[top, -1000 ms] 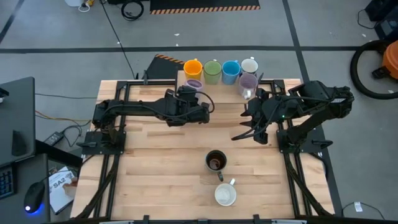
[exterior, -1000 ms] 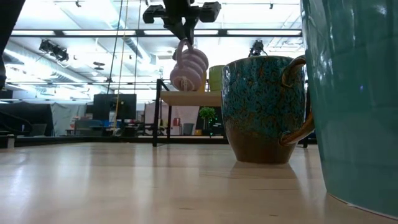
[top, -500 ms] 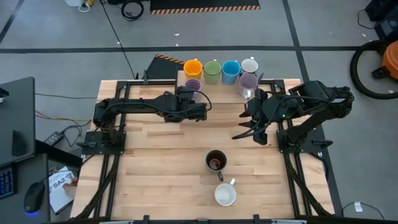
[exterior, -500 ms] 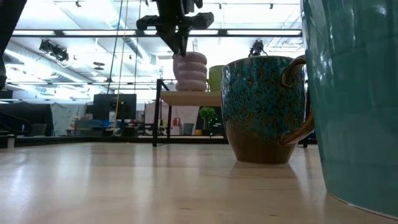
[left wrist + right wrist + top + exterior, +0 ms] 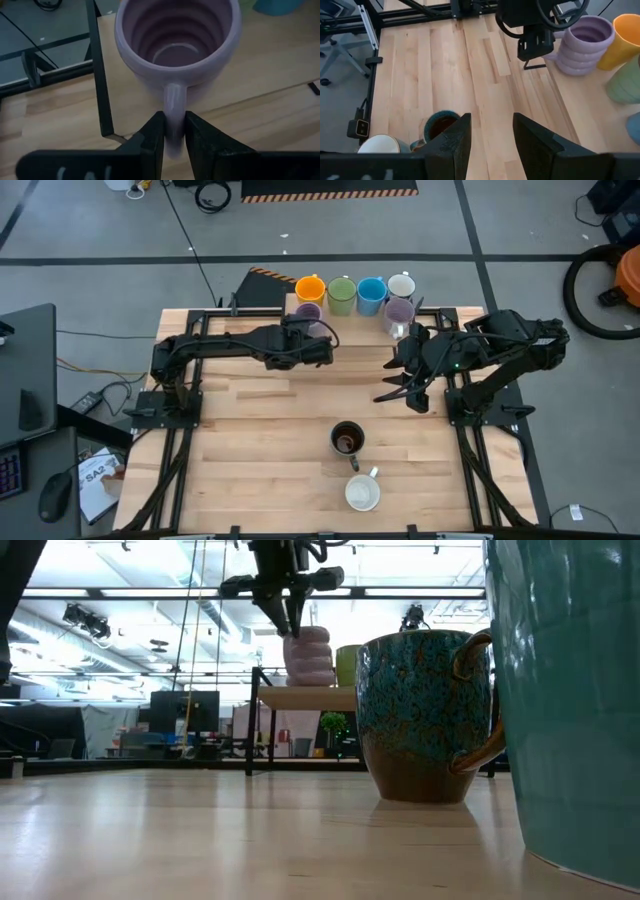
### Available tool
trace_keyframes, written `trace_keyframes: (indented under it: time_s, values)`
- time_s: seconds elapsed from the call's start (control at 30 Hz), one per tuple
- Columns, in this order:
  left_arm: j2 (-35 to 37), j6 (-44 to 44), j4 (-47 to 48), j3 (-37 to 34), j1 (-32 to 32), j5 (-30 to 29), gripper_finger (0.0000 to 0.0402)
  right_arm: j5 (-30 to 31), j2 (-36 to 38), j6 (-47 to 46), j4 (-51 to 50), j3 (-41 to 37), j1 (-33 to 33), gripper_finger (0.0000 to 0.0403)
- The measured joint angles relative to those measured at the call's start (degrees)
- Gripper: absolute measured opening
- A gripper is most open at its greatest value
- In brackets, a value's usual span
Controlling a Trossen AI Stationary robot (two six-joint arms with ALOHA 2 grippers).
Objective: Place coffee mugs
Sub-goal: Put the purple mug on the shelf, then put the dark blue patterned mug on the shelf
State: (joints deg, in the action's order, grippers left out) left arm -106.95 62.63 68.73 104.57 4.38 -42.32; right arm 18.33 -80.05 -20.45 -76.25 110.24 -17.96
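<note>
Lilac mug [image 5: 175,45] sits on raised shelf [image 5: 280,60] at worktop's far edge, beside orange mug [image 5: 310,287]. Left gripper [image 5: 173,137] jaws pinch its handle, which points back at them. Right gripper [image 5: 490,142] waits mid-worktop, jaws spread, empty.
</note>
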Motion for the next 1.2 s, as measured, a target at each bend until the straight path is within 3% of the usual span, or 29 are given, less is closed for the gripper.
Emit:
trace_keyframes:
  time_s: [0.43,1.0,1.2]
  values:
    - [0.0,-0.1,-2.4,0.0,0.0,-0.3,0.0075,0.0,0.0,0.9,0.2,0.0,-0.1,0.0151]
    - [0.4,-2.5,-5.3,0.1,-1.0,-1.5,0.0134,-0.4,0.0,0.9,0.1,0.0,-0.1,0.0151]
    - [0.8,-8.2,-2.0,5.8,-3.0,-2.1,0.0134,-0.4,0.0,1.0,0.3,0.0,-0.1,0.0151]
